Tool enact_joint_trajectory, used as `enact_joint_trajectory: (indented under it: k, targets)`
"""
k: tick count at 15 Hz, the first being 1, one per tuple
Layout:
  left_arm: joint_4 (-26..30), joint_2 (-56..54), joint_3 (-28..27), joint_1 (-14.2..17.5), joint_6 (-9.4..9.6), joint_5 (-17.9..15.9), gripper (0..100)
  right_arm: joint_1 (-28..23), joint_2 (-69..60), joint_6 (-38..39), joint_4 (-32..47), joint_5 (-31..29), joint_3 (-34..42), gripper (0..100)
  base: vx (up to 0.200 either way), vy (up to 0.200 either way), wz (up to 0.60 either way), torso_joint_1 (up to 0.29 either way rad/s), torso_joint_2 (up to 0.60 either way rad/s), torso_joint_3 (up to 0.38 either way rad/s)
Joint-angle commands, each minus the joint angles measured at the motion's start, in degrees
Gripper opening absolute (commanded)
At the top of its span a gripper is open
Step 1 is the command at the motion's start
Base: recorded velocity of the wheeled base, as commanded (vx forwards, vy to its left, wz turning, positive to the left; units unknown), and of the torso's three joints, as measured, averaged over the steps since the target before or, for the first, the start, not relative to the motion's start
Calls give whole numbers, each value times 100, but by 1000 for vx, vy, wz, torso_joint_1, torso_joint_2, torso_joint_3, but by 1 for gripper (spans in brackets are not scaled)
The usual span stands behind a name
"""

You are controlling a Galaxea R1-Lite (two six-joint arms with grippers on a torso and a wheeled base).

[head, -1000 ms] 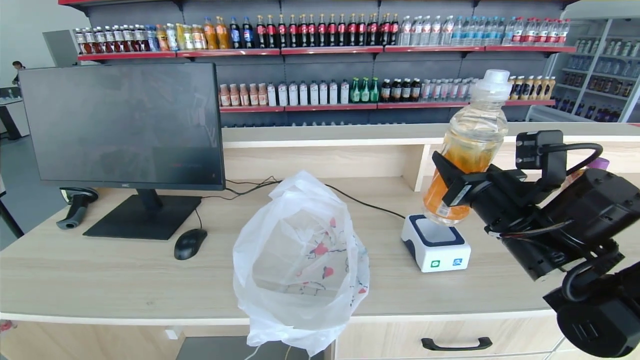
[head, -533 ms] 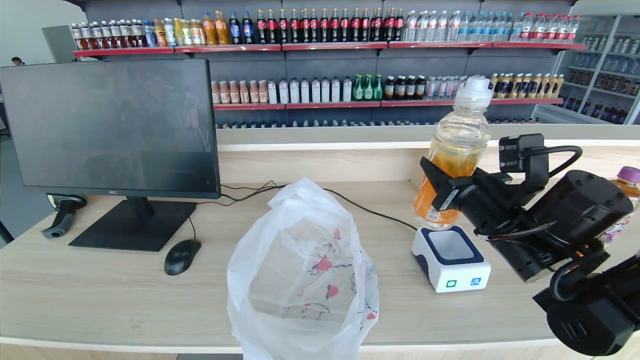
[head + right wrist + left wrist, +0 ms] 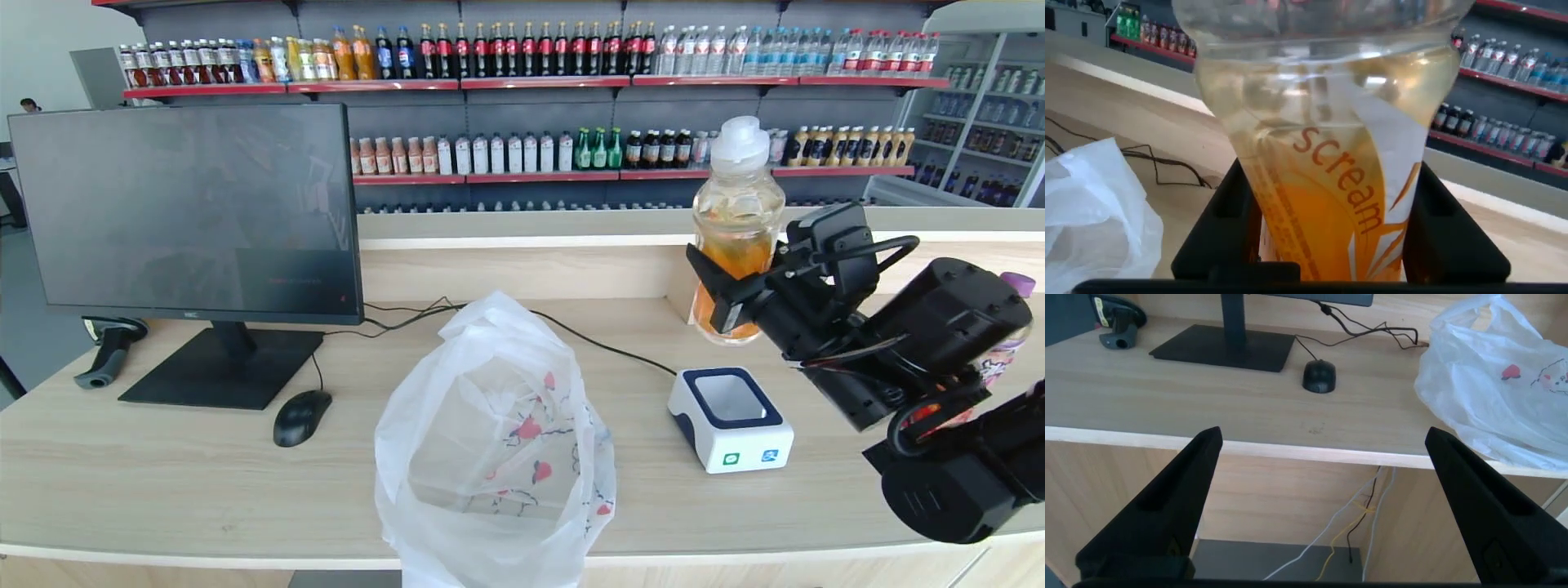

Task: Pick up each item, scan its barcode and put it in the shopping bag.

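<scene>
Rounded clear plastic bottle (image 3: 737, 204) clamped in right gripper (image 3: 731, 298); left gripper (image 3: 1323, 434) splayed wide.

Left gripper (image 3: 1323, 434) agape — shopping bag (image 3: 1503, 392) beyond

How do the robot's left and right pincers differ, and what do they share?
The left pincer is open and empty; the right pincer is shut on the orange drink bottle. The left pincer sits low, before the front edge of the counter; the right pincer is up above the counter, near the scanner box. Both are black.
</scene>
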Motion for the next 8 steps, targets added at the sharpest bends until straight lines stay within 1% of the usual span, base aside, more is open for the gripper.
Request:
enact_joint_trajectory:
  k: [1, 2, 3, 5, 7, 8]
  targets:
    - [-1, -2, 0, 5, -4, 0, 100, -393, -9, -647, -8, 706, -168, 0, 0, 0, 0, 0, 0, 0]
    - [-1, -2, 0, 5, -4, 0, 100, -420, 0, -990, -8, 1120, -98, 0, 0, 0, 0, 0, 0, 0]
    - [-1, -2, 0, 5, -4, 0, 100, -411, -27, -1359, -8, 1401, 166, 0, 0, 0, 0, 0, 0, 0]
    - [-1, -2, 0, 5, -4, 0, 100, -411, -97, -1789, -8, 1823, 552, 0, 0, 0, 0, 0, 0, 0]
    - [-1, -2, 0, 5, 5, 0, 100, -402, -80, -2097, -8, 2227, 711, 0, 0, 0, 0, 0, 0, 0]
    - [-1, -2, 0, 5, -4, 0, 100, -402, -71, -2158, -8, 2324, 728, 0, 0, 0, 0, 0, 0, 0]
